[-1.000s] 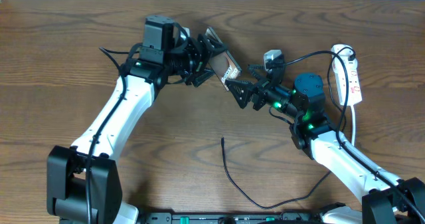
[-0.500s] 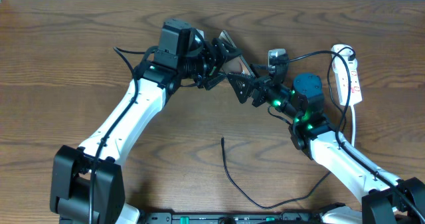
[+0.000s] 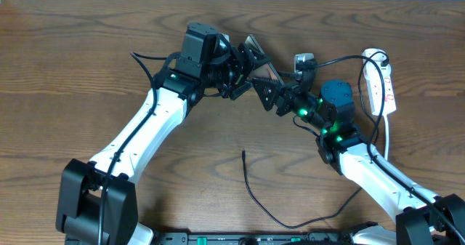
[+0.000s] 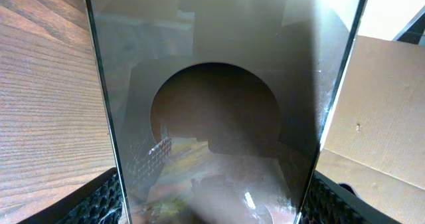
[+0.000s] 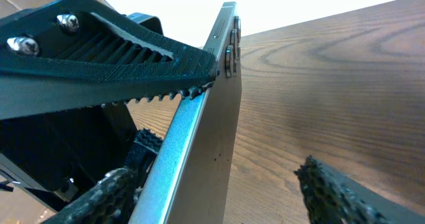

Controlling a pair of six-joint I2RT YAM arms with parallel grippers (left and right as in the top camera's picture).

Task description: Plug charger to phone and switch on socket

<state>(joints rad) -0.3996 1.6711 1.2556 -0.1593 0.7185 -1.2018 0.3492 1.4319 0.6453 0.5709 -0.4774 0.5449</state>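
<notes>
My left gripper (image 3: 248,69) is shut on the phone (image 3: 261,69) and holds it tilted above the table. In the left wrist view the dark glossy phone (image 4: 212,84) fills the frame, with both pads (image 4: 106,199) pressed on its edges. My right gripper (image 3: 269,94) is open around the phone's lower end. In the right wrist view the phone (image 5: 206,137) stands edge-on between the fingers; the right finger (image 5: 332,191) is clear of it. The charger (image 3: 251,190) lies on the table, its tip near the centre. The socket (image 3: 382,85) lies at the far right.
A wrist camera with a dark cord is mounted on the right gripper. The white cord (image 3: 389,139) runs down from the socket beside the right arm. The table's wood surface (image 3: 73,70) stretches to the left.
My left arm has carried the phone rightward into the right gripper's jaws. The right jaws have narrowed around it.
</notes>
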